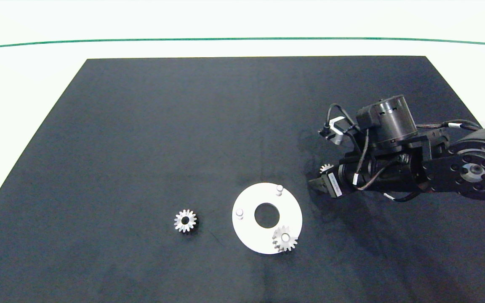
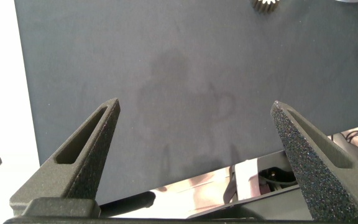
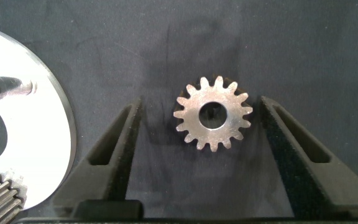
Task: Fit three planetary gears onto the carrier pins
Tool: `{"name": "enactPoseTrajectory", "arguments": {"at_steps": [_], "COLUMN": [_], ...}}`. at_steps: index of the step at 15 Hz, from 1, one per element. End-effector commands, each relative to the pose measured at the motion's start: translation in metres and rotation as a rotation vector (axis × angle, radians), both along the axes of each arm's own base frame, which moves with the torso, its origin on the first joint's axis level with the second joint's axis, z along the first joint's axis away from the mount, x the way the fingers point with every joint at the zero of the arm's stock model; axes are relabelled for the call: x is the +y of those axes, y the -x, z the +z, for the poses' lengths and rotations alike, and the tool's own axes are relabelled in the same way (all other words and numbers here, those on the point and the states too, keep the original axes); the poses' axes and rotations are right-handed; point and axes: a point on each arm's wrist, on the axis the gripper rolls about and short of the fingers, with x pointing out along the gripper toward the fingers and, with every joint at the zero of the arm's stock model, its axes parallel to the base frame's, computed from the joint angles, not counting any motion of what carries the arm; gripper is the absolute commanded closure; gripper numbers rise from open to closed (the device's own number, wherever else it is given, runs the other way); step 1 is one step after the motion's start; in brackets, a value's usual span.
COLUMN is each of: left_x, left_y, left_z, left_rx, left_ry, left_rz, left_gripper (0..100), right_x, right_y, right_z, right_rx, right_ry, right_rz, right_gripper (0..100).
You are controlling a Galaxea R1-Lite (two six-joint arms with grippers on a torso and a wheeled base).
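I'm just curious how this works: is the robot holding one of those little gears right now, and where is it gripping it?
Nothing is held. The right gripper is open, its fingers either side of a gear without touching. The left gripper is open and empty.

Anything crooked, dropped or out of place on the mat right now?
Nothing stands out. One small silver spur gear sits on a pin of the flat white ring-shaped disc; the other two pins are bare. A second gear lies flat on the mat, and a third lies between the right claw's open fingers.

The right arm (image 1: 398, 160) covers most of one planetary gear (image 1: 326, 168), and the left wrist view's edge crops another (image 2: 266, 4).
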Motion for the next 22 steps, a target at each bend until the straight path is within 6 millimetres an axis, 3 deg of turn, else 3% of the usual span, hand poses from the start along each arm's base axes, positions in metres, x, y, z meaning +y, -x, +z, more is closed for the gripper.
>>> {"name": "enactPoseTrajectory", "arguments": {"at_steps": [1, 22], "left_x": [0.0000, 0.0010], "left_y": [-0.0001, -0.0006], "left_z": [-0.0003, -0.0002], "left_rx": [0.005, 0.006], "left_ry": [-0.002, -0.004], "left_rz": [0.001, -0.015], "left_gripper": [0, 0], "right_x": [0.0000, -0.0059], "right_y": [0.0000, -0.0032], "right_z": [0.0028, -0.0021], "right_rx": [-0.010, 0.008], "right_ry": [-0.003, 0.005], "right_rz": [0.000, 0.004], "right_gripper": [31, 75]}}
